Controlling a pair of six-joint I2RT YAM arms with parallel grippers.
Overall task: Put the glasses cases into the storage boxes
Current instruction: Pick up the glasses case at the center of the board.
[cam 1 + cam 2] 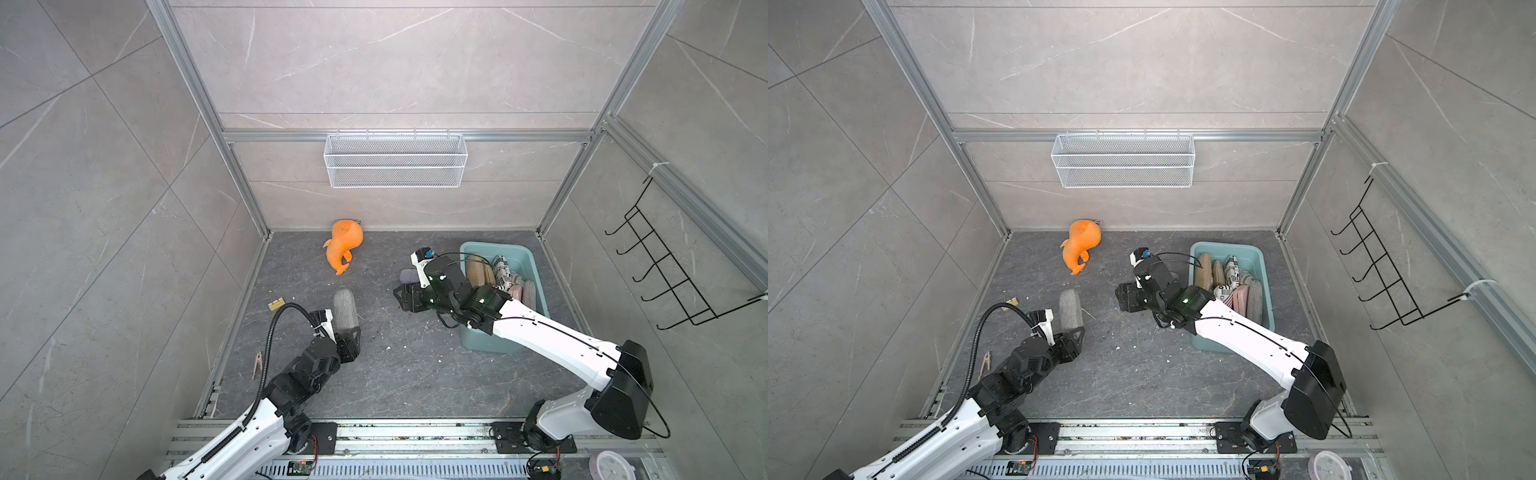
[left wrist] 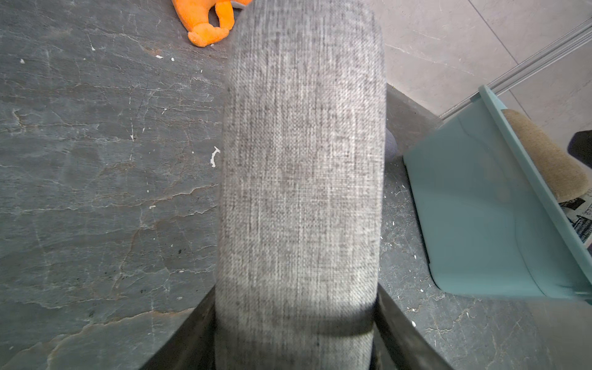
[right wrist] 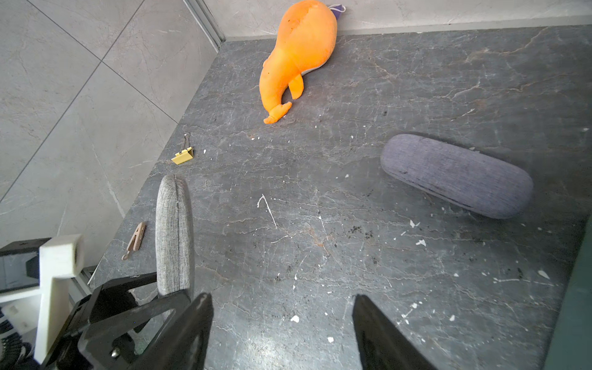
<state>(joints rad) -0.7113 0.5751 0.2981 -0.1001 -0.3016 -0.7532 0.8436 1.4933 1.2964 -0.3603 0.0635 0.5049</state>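
Left jaws pinch one end of the grey case [image 2: 301, 160] on the left of the table [image 1: 395, 374], well apart from the green tub [image 1: 490, 343], so grip firmly, lift above the rim, carry across and release low; right jaws spread, empty, near the lilac case [image 3: 456, 176].
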